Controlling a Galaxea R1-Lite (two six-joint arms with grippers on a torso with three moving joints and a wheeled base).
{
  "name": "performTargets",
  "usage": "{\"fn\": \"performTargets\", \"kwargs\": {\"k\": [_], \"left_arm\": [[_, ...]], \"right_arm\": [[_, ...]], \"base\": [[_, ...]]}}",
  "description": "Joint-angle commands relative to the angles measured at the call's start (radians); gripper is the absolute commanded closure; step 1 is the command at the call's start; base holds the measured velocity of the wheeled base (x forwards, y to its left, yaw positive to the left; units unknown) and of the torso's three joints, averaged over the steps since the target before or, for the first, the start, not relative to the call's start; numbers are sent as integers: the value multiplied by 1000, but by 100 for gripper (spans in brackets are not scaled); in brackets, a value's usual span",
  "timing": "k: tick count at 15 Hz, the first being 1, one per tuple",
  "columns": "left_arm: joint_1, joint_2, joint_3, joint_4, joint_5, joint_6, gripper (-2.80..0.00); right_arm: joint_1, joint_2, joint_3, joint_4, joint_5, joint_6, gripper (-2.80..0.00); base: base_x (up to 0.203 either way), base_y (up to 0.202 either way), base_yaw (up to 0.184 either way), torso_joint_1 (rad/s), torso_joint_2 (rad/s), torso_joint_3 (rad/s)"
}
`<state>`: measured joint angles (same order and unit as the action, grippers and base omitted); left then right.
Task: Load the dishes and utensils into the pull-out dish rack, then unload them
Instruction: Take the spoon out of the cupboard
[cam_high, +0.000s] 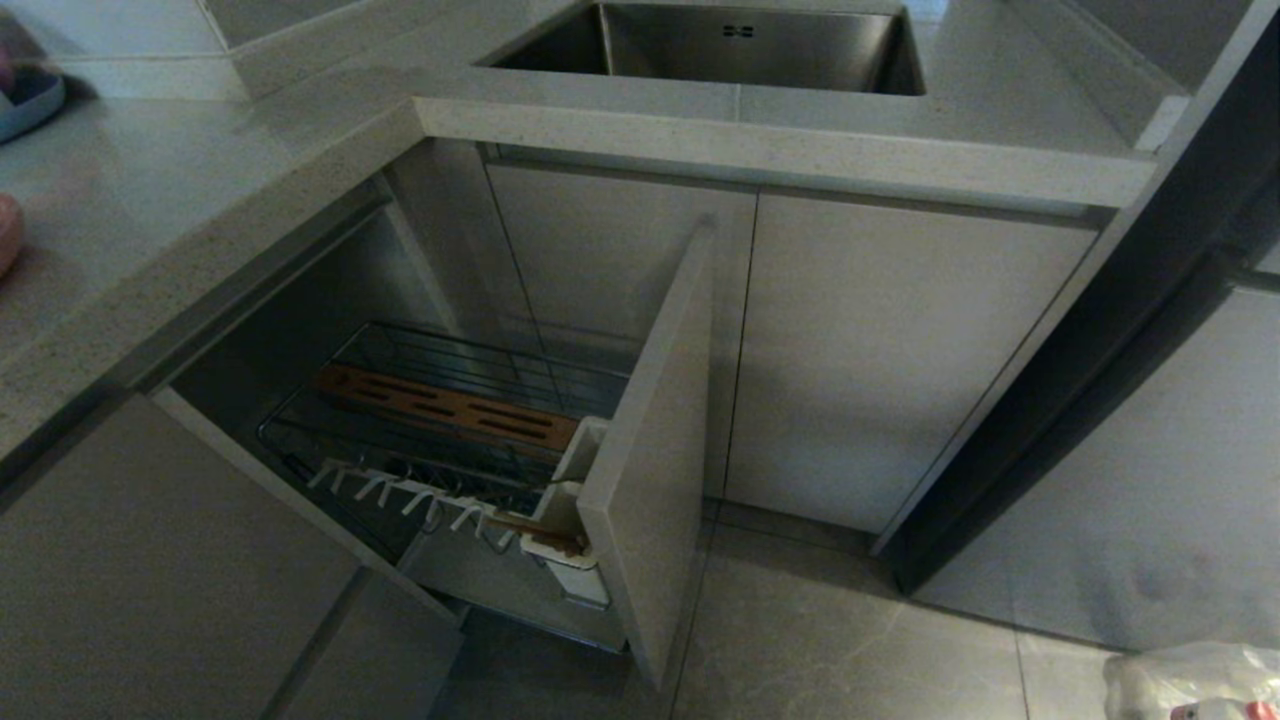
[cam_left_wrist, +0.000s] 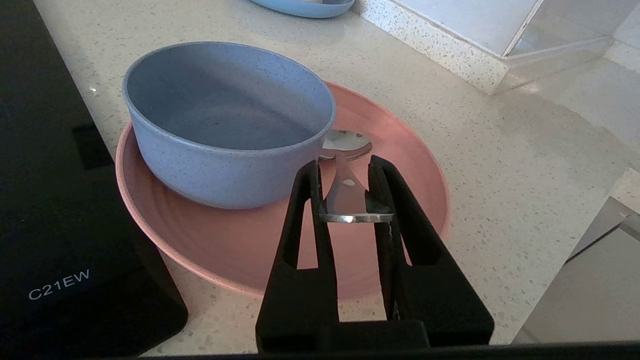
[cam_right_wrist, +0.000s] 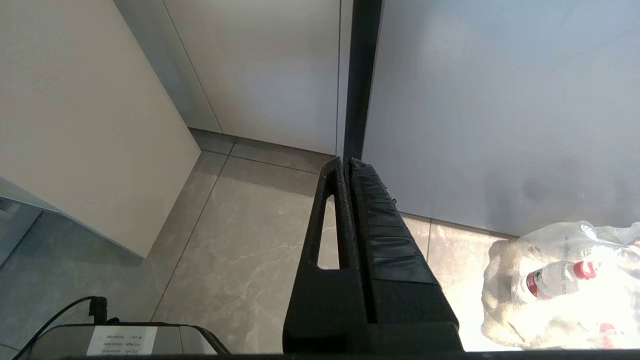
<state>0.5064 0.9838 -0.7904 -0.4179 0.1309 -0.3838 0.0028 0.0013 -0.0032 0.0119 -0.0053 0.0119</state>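
Note:
In the left wrist view my left gripper (cam_left_wrist: 345, 167) is shut on the handle of the silver spoon (cam_left_wrist: 345, 192). The spoon's head points at the wall of the blue-grey bowl (cam_left_wrist: 225, 125), which stands on the salmon-pink plate (cam_left_wrist: 225, 245) on the speckled counter. In the head view the pull-out dish rack (cam_high: 440, 420) stands pulled out below the counter, with its wooden strip (cam_high: 450, 405), white pegs (cam_high: 400, 490) and beige door front (cam_high: 650, 450). The chopsticks (cam_high: 535, 528) lie tilted in its white utensil cup (cam_high: 570, 560). My right gripper (cam_right_wrist: 346, 161) is shut and empty above the floor.
A black cooktop (cam_left_wrist: 50, 225) lies beside the pink plate. A blue plate (cam_left_wrist: 305, 6) sits further back on the counter. The steel sink (cam_high: 720, 50) is set in the counter above the cabinets. A clear bag of bottles (cam_right_wrist: 560, 285) lies on the floor.

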Motion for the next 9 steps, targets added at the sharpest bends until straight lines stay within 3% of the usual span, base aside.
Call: {"fn": "performTargets", "kwargs": {"k": [1, 9], "left_arm": [[1, -2, -1, -2, 1, -3, 0], [0, -5, -10, 34, -4, -3, 0]], "right_arm": [[0, 0, 0, 0, 1, 0, 0], [0, 0, 0, 0, -1, 0, 0]], "base": [[0, 0, 0, 0, 0, 0], [0, 0, 0, 0, 0, 0]]}}
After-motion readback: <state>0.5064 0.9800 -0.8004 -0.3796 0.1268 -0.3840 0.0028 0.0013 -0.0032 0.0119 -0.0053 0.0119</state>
